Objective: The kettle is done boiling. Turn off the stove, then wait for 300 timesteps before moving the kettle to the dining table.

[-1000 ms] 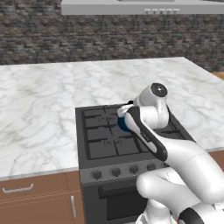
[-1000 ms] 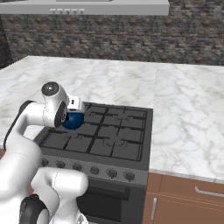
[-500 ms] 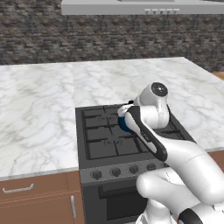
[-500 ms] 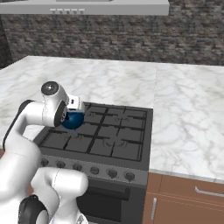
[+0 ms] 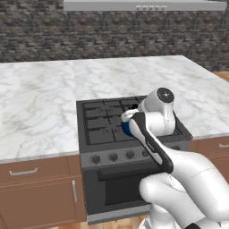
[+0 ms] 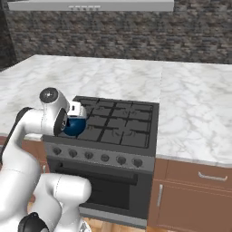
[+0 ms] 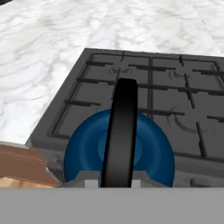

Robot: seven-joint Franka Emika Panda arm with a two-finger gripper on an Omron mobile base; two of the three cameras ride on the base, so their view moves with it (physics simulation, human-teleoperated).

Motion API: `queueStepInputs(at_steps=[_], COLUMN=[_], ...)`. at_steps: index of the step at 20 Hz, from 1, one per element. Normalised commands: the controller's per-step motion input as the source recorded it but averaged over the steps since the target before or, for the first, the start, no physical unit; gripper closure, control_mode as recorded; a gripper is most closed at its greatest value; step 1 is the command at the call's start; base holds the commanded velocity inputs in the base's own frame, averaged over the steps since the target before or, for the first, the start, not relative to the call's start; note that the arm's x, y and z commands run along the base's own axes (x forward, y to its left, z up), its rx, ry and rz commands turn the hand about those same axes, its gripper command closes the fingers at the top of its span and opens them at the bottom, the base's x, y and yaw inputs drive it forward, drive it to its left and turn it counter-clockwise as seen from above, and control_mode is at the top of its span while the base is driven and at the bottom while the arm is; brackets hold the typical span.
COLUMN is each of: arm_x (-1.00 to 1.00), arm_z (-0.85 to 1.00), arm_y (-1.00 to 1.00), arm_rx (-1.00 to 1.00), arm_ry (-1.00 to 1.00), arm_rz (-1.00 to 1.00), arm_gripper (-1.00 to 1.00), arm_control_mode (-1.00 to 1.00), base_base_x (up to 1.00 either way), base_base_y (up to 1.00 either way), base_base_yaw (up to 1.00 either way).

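The small glossy blue kettle (image 5: 127, 129) (image 6: 74, 126) (image 7: 87, 148) is at the front of the dark grey stove (image 5: 100, 123) (image 6: 122, 122) (image 7: 175, 87), on the side next to the long marble counter. My gripper (image 5: 129, 118) (image 6: 75, 118) (image 7: 113, 183) comes down from above and is shut on the kettle's black arched handle (image 7: 122, 131). In the hand view the handle runs straight up from between the fingertips, and the kettle body overlaps the stove's front edge. The dining table is out of view.
White marble counter (image 5: 40, 103) (image 6: 199, 108) flanks the stove on both sides, over brown cabinets (image 5: 36, 188) (image 6: 195, 199). A row of round knobs (image 5: 112, 157) (image 6: 104, 157) lines the stove front above the oven door. A range hood (image 5: 143, 5) hangs against the dark stone wall.
The hand with the kettle has shifted slightly toward the stove's front edge. My base has backed away from the stove.
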Motion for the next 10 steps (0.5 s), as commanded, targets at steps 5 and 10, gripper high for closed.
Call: queueStepInputs(at_steps=[5, 10], arm_x=[0.00, 0.00], arm_z=[0.00, 0.00], arm_y=[0.00, 0.00], arm_rx=[0.00, 0.00], arm_ry=[0.00, 0.00], arm_rz=[0.00, 0.00], arm_gripper=[1.00, 1.00], arm_control_mode=[1.00, 1.00], base_base_x=[-0.52, -0.29], base_base_y=[0.25, 0.68], base_base_yaw=[-0.03, -0.07])
